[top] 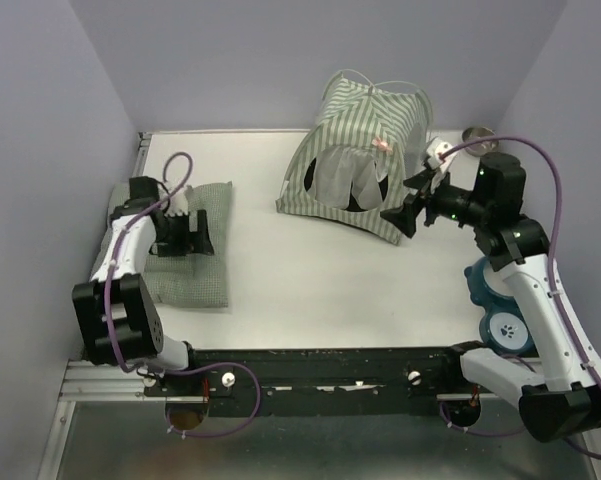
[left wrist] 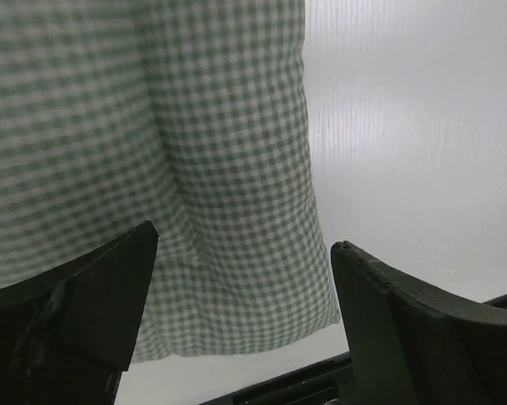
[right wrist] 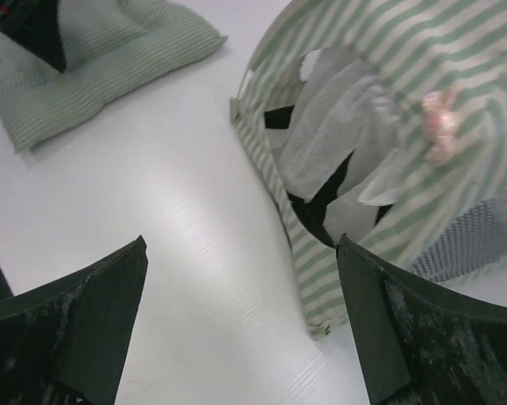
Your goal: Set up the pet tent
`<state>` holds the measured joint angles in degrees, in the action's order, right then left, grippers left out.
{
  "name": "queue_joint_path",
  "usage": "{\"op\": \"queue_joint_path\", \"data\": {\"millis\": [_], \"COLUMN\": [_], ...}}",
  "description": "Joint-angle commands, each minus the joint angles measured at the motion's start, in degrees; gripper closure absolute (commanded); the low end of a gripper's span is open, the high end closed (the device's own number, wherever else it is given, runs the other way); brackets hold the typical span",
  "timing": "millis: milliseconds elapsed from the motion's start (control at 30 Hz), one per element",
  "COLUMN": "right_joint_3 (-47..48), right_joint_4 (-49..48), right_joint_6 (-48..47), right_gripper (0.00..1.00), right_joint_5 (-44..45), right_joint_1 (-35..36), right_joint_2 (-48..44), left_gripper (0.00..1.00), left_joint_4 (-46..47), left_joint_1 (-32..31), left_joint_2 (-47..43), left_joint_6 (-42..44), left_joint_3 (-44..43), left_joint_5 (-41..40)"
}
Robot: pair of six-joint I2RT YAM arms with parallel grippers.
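- Pet tent up on far right-centre of bench, back close to rear wall, doorway facing near-left w/ grey flap hanging in it.
- Thin poles arching above tent top; pink tag on front, above doorway.
- Wide bare strip of bench btwn tent and cushion, running to near edge.
- Cushion flat at left side, near left wall; in left wrist view, corner of cushion ends on bare bench.
- L end effector over cushion, jaws spread wide, nothing btwn them; whether touching the fabric, can't tell.
- R end effector just beside tent's right front corner, jaws wide, gripping nothing; from wrist cam, aimed at striped wall and doorway of tent.
- Teal paw-print object on right edge by R arm; small metal bowl in far right corner, behind R arm.
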<state>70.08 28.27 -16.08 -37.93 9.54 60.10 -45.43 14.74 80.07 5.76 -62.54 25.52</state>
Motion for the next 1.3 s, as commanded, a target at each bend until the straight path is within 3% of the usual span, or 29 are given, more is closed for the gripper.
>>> {"op": "queue_joint_path", "data": {"millis": [0, 100, 167, 200, 300, 400, 533, 700, 933, 1100, 1233, 1267], "right_joint_3": [-8.27, -10.67, -11.89, -12.86, -15.58, -18.22, -22.09, -25.69, -31.50, -29.48, -30.35, -30.97], "right_joint_4": [-0.04, -1.03, -2.25, -2.87, -5.24, -6.82, -10.95, -18.67, -41.87, -40.75, -45.82, -48.29], "right_joint_6": [-10.01, -17.56, -21.26, -24.24, -33.20, -38.58, -39.38, -35.35, -36.82, -44.30, -46.50, -46.50], "right_gripper": [0.00, 0.00, 0.00, 0.00, 0.00, 0.00, 0.00, 0.00, 0.00, 0.01, 0.12, 0.20], "right_joint_5": [-1.36, -2.75, -5.30, -6.53, -10.31, -14.96, -20.77, -20.16, -14.81, -13.49, -8.49, -6.73], "right_joint_1": [5.04, 6.10, 6.19, 6.19, 6.19, 6.19, 8.29, 18.91, 34.57, 38.71, 40.38, 40.73], "right_joint_2": [-3.04, -3.58, -3.06, -3.05, -3.32, -3.76, -2.97, -0.95, 6.51, 14.42, 19.52, 20.49], "left_gripper": [0.01, 0.02, 0.13, 0.25, 0.73, 0.95, 0.98, 0.99, 0.97, 0.94, 0.93, 0.93], "left_joint_4": [3.14, 3.68, 4.82, 3.52, -8.57, -22.56, -41.37, -41.49, -38.17, -32.97, -32.09, -32.00], "left_joint_1": [-10.32, -16.39, -19.56, -21.32, -23.62, -24.58, -26.34, -33.79, -42.68, -44.79, -45.94, -46.38], "left_joint_2": [6.13, 14.12, 18.00, 20.10, 23.29, 16.82, 7.48, 0.18, -5.63, -4.49, -4.31, -4.31], "left_joint_6": [2.06, 1.79, 4.33, 7.13, 15.48, 29.09, 45.28, 43.72, 41.63, 38.89, 39.58, 39.68], "left_joint_3": [4.87, 2.53, 1.99, 1.46, -1.61, -2.06, -3.63, -0.22, -1.08, -3.63, -5.39, -5.74], "left_joint_5": [-8.11, -11.02, -12.85, -13.12, -7.27, 0.31, 6.38, 3.84, 12.10, 12.19, 14.38, 14.56]}}
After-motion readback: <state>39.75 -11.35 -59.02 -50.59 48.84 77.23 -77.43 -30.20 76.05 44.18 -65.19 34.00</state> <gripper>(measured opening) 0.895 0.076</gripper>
